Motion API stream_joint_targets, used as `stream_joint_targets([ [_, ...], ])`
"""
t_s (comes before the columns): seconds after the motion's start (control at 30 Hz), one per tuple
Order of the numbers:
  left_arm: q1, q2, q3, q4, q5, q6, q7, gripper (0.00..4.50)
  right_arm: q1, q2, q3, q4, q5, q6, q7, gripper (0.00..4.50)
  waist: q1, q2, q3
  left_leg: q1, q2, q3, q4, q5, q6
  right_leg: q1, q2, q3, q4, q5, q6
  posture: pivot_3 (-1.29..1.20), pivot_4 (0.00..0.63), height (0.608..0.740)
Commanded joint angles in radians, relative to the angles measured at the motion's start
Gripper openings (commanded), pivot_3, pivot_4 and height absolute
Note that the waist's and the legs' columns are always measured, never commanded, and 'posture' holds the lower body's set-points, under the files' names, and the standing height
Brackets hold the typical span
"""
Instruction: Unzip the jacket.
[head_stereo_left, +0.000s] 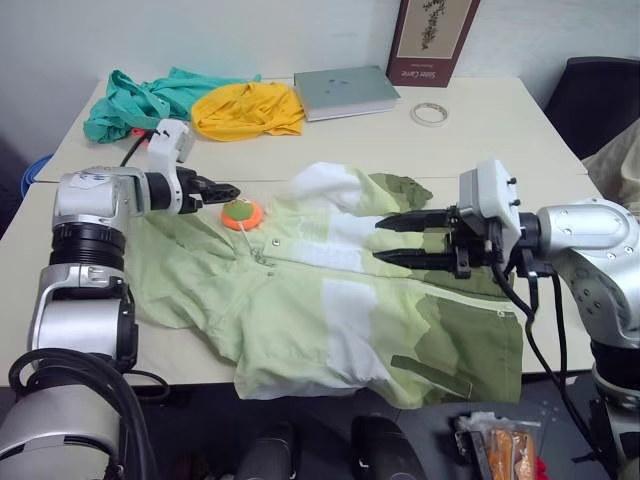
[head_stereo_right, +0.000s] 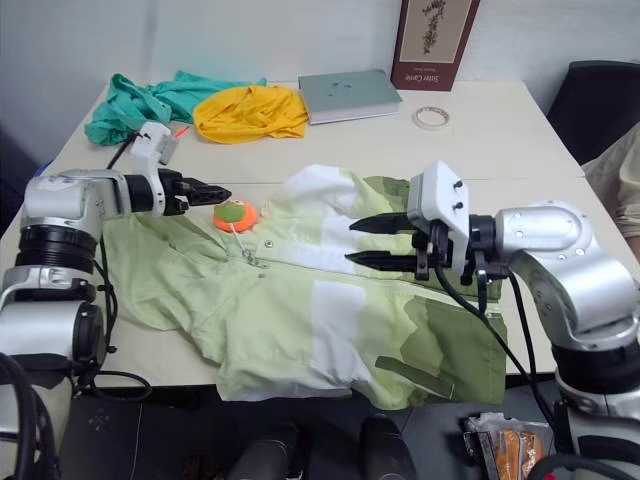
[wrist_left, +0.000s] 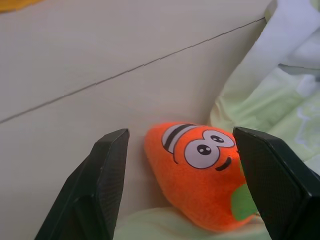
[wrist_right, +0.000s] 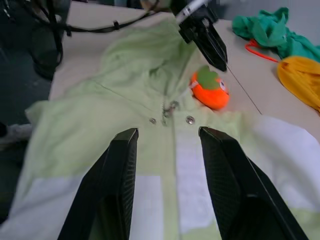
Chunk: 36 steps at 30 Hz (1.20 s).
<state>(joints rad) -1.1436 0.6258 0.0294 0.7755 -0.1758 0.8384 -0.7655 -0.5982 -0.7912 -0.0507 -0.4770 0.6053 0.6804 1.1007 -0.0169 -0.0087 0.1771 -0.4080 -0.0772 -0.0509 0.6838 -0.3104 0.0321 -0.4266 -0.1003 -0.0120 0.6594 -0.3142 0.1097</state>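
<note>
head views: our table (head_stereo_left: 480, 120) carries the jacket (head_stereo_left: 330, 310) spread flat across the near half, hood end toward our left, hem hanging slightly over the front edge. zipper (wrist_right: 165, 111) pull sits up by the collar between two snaps. right gripper (head_stereo_left: 385, 240) hovers above the jacket's middle, fingers apart, holding nothing. left gripper (head_stereo_left: 228, 191) points at an orange plush toy (head_stereo_left: 241, 213) lying by the collar — fingers spread wide either side of it in the left wrist view, not closed on it.
</note>
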Motion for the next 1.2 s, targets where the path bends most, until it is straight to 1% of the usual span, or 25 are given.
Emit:
stream_joint_targets([
  [0.03, -0.049, -0.021, 0.026, 0.045, 0.004, 0.031, 0.063, 3.49, 0.008, -0.017, -0.030, -0.065, 0.036, 0.029, -0.048, 1.99, 0.008, 0.000, 0.000, 0.000, 0.000, 0.001, 0.000, 0.000, 0.000, 0.000, 0.000, 0.001, 0.000, 0.000, 0.000, 0.00, 0.150, 0.740],
  [0.13, -0.066, -0.049, 0.029, 0.108, 0.015, 0.046, 0.119, 3.49, 0.002, -0.007, -0.027, -0.057, 0.030, 0.033, -0.089, 1.99, 0.016, 0.000, 0.000, 0.000, 0.000, 0.004, 0.000, 0.000, 0.000, -0.002, 0.000, 0.003, 0.000, 0.000, 0.000, 0.00, 0.150, 0.740],
  [0.2, -0.080, -0.068, 0.054, 0.151, 0.000, 0.061, 0.151, 3.49, -0.003, -0.004, -0.023, -0.049, 0.027, 0.030, -0.107, 1.99, 0.018, 0.000, 0.000, 0.000, 0.000, 0.003, -0.001, 0.000, 0.000, -0.002, 0.000, 0.003, 0.000, 0.000, 0.000, 0.00, 0.150, 0.740],
  [0.23, -0.085, -0.076, 0.064, 0.169, -0.005, 0.062, 0.163, 3.10, -0.004, -0.002, -0.021, -0.047, 0.027, 0.028, -0.115, 2.02, 0.018, 0.000, 0.000, 0.000, 0.000, 0.003, -0.001, 0.000, 0.000, -0.002, 0.000, 0.003, 0.000, 0.000, 0.000, 0.00, 0.150, 0.740],
  [0.27, -0.089, -0.084, 0.073, 0.181, -0.009, 0.059, 0.170, 2.90, -0.004, -0.001, -0.020, -0.046, 0.028, 0.028, -0.121, 2.02, 0.020, 0.000, 0.000, 0.000, 0.000, 0.003, -0.001, 0.000, 0.000, -0.002, 0.000, 0.002, 0.000, 0.000, 0.000, 0.00, 0.150, 0.740],
  [0.33, -0.094, -0.094, 0.082, 0.189, -0.016, 0.062, 0.168, 2.36, 0.002, -0.004, -0.017, -0.045, 0.025, 0.021, -0.128, 2.02, 0.020, -0.001, 0.000, 0.000, 0.000, 0.003, -0.001, 0.000, 0.000, -0.002, 0.000, 0.002, 0.000, 0.000, 0.000, 0.00, 0.150, 0.740],
  [0.37, -0.096, -0.097, 0.085, 0.187, -0.019, 0.067, 0.165, 2.01, 0.005, -0.005, -0.016, -0.045, 0.023, 0.018, -0.130, 2.02, 0.021, -0.001, 0.000, 0.000, 0.000, 0.003, 0.000, 0.000, 0.000, -0.002, 0.000, 0.002, 0.000, 0.000, 0.000, 0.00, 0.150, 0.740],
  [0.6, -0.075, -0.095, 0.083, 0.121, -0.027, 0.064, 0.139, 0.06, 0.039, -0.016, -0.019, -0.050, 0.008, 0.005, -0.150, 2.02, 0.020, -0.001, 0.000, 0.000, 0.000, 0.004, -0.001, 0.000, 0.000, -0.002, 0.000, 0.002, 0.000, 0.000, 0.000, 0.00, 0.150, 0.740],
  [0.7, -0.077, -0.094, 0.130, 0.078, -0.061, 0.031, 0.140, 0.02, 0.059, -0.024, -0.030, -0.056, 0.008, 0.008, -0.161, 2.02, 0.020, -0.001, 0.000, 0.000, 0.000, 0.004, -0.001, 0.000, 0.000, -0.002, 0.000, 0.002, 0.000, 0.000, 0.000, 0.00, 0.150, 0.740],
  [0.77, -0.064, -0.096, 0.147, 0.007, -0.083, -0.019, 0.112, 0.02, 0.076, -0.029, -0.045, -0.064, 0.015, 0.016, -0.173, 2.02, 0.020, -0.001, 0.001, 0.000, 0.000, 0.003, -0.001, 0.000, 0.000, -0.002, 0.000, 0.002, 0.000, 0.000, 0.000, 0.00, 0.150, 0.740],
  [0.9, 0.022, -0.100, 0.145, -0.269, -0.184, -0.078, -0.057, 0.02, 0.124, -0.049, -0.071, -0.086, 0.027, 0.022, -0.186, 2.02, 0.020, -0.001, 0.000, 0.000, 0.000, 0.003, -0.001, 0.000, 0.000, -0.002, -0.001, 0.002, 0.000, 0.000, 0.000, 0.00, 0.150, 0.740],
  [0.97, 0.123, -0.075, 0.078, -0.504, -0.227, -0.120, -0.195, 0.02, 0.144, -0.061, -0.085, -0.089, 0.028, 0.024, -0.189, 2.02, 0.018, -0.001, 0.000, 0.000, 0.000, 0.003, -0.001, 0.000, 0.000, -0.002, -0.001, 0.002, -0.001, 0.000, 0.000, 0.00, 0.150, 0.740],
  [1.07, 0.287, -0.006, -0.076, -0.824, -0.240, -0.221, -0.399, 0.02, 0.180, -0.092, -0.103, -0.089, 0.019, 0.020, -0.181, 2.02, 0.015, -0.001, 0.000, 0.000, 0.001, 0.004, -0.002, 0.000, 0.000, -0.001, -0.001, 0.003, -0.003, 0.000, 0.000, 0.00, 0.150, 0.740],
  [1.1, 0.318, 0.008, -0.112, -0.882, -0.237, -0.245, -0.433, 0.02, 0.192, -0.102, -0.109, -0.089, 0.018, 0.017, -0.175, 2.02, 0.015, -0.001, 0.000, 0.000, 0.001, 0.004, -0.002, 0.000, 0.000, -0.001, -0.001, 0.003, -0.003, 0.000, 0.000, 0.00, 0.150, 0.740],
  [1.13, 0.344, 0.016, -0.169, -0.925, -0.202, -0.289, -0.451, 0.02, 0.220, -0.122, -0.113, -0.094, 0.009, 0.007, -0.158, 2.02, 0.016, -0.001, 0.000, 0.001, 0.001, 0.004, -0.003, 0.000, 0.000, -0.001, -0.001, 0.003, -0.004, 0.000, 0.000, 0.00, 0.150, 0.740],
  [1.2, 0.367, 0.023, -0.257, -0.943, -0.108, -0.399, -0.454, 0.02, 0.266, -0.152, -0.114, -0.100, -0.007, -0.017, -0.135, 2.02, 0.025, -0.001, 0.000, 0.001, 0.002, 0.004, -0.002, 0.000, 0.000, 0.002, 0.000, 0.003, -0.007, 0.000, 0.000, 0.00, 0.150, 0.740],
])
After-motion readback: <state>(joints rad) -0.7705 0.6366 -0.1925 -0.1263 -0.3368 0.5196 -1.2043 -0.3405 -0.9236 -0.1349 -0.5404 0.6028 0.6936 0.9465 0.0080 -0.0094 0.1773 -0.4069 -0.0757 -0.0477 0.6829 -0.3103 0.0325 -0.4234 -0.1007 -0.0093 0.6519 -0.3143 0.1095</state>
